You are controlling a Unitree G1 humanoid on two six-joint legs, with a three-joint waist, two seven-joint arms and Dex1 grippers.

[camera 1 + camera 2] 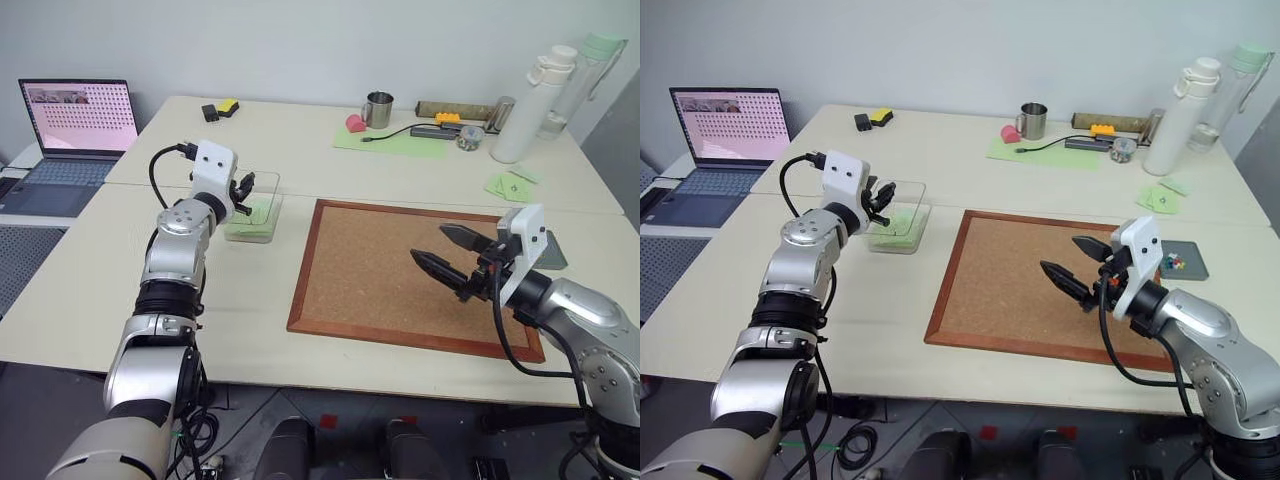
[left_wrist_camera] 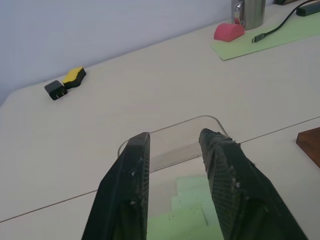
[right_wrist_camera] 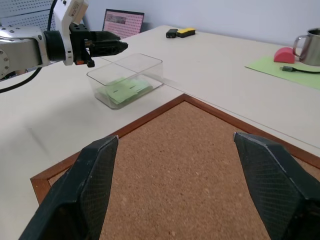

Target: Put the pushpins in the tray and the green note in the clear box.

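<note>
Both pincers gape; green note point(image 3: 122, 90) inside clear box point(image 3: 145, 64)

Green note point(image 1: 254, 212) inside clear box point(image 1: 266, 231)

No text reads clearly anywhere; the laptop point(image 1: 78, 118) screen shows a pink grid, perhaps rows of characters, too small to tell.

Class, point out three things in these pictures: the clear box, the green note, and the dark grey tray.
clear box point(image 3: 148, 65): right wrist view, far corner of its wall.
green note point(image 3: 125, 90): right wrist view, middle of the paper lying inside the box.
tray point(image 1: 1193, 262): right eye view, bare right part of its floor.
</note>
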